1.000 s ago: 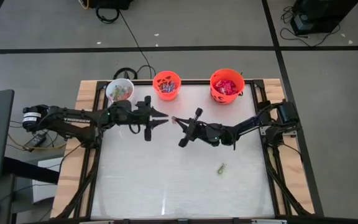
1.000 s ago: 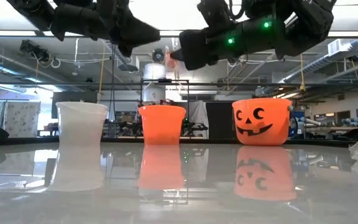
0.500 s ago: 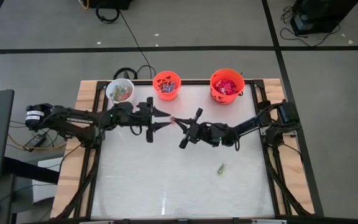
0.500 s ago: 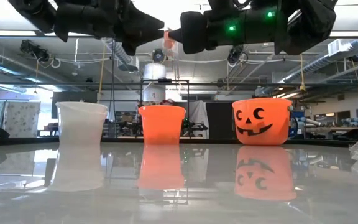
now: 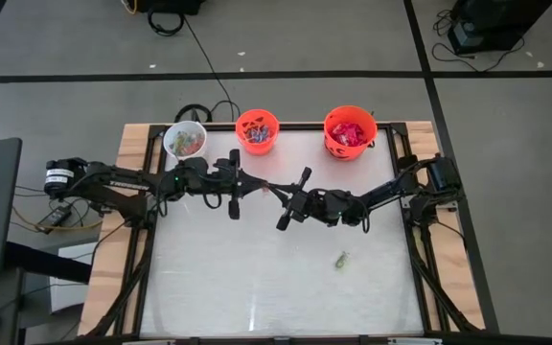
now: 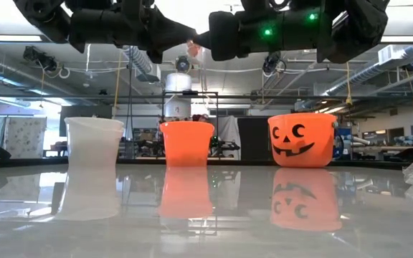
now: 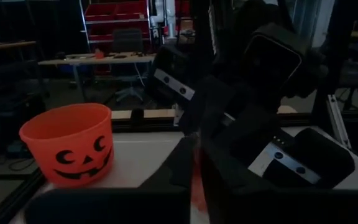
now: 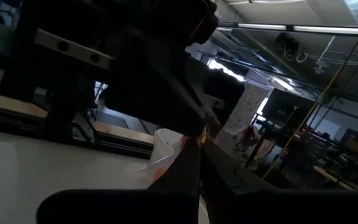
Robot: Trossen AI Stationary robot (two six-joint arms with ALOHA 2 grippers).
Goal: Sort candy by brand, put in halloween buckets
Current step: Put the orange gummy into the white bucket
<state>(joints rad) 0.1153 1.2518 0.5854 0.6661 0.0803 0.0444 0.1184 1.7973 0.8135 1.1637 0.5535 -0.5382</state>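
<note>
Candy, one small pink-and-orange wrapped piece (image 6: 191,49), sits pinched where the two grippers meet tip to tip in the air above the table's middle; in the left wrist view it shows as a pale red strip (image 7: 196,180) running between that arm's dark fingers. The left gripper (image 5: 254,185) has its jaws drawn almost together on the near end of the piece, and the right gripper (image 5: 275,193) has its jaws fully closed on the other end, so both hold the same sweet. Behind the jaws, along the table's far edge, stand the three pails: the white bucket (image 5: 185,140) lies back beside the left gripper's wrist, the small orange bucket (image 5: 257,130) is straight behind the meeting point, and the larger orange bucket (image 5: 350,131) with its black jack-o'-lantern face (image 6: 295,141) lies behind the right arm. Red packets fill the larger one; smaller mixed pieces lie in the other two. Well away from the jaws, a green wrapped piece (image 5: 341,259) lies alone on the table (image 5: 257,278).
</note>
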